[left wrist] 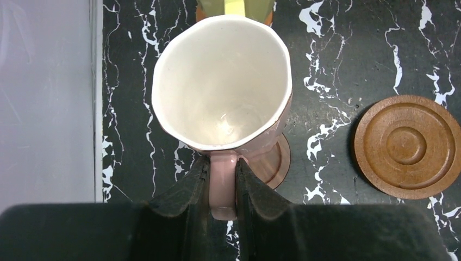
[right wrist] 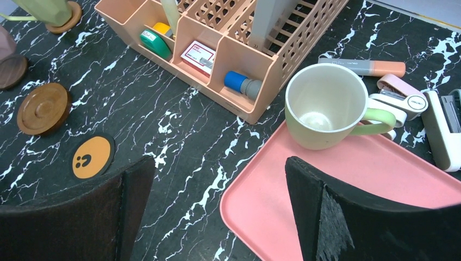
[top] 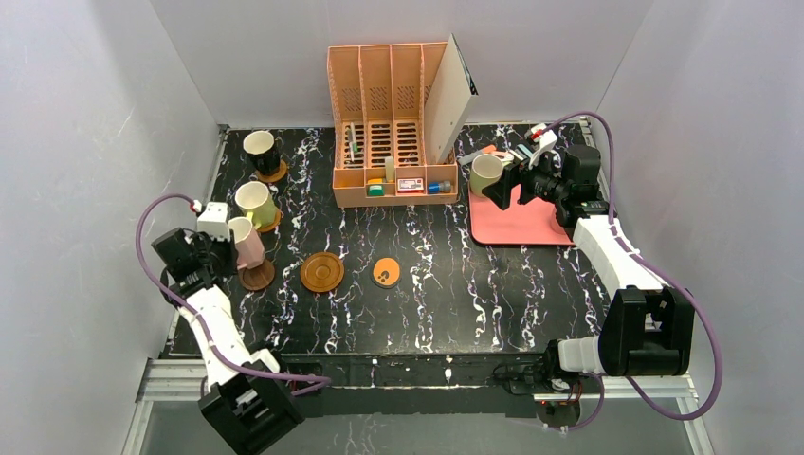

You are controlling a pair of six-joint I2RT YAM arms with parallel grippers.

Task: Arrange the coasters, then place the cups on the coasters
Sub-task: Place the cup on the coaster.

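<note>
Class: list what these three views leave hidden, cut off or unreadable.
- Dark coaster, left wrist: mostly hidden by the pink cup; contact unclear.
- Yellow cup, left wrist: cut off by the top edge.
- Box label, right wrist: print too small to read.

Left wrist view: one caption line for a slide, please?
Left gripper shut on the handle of the pink mug, over a dark brown coaster.

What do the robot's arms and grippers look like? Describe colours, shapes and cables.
Both the left arm and right arm have white links between boxy black joints, each trailed by a looping purple cable. The left gripper and right gripper have black, wedge-shaped fingers.
</note>
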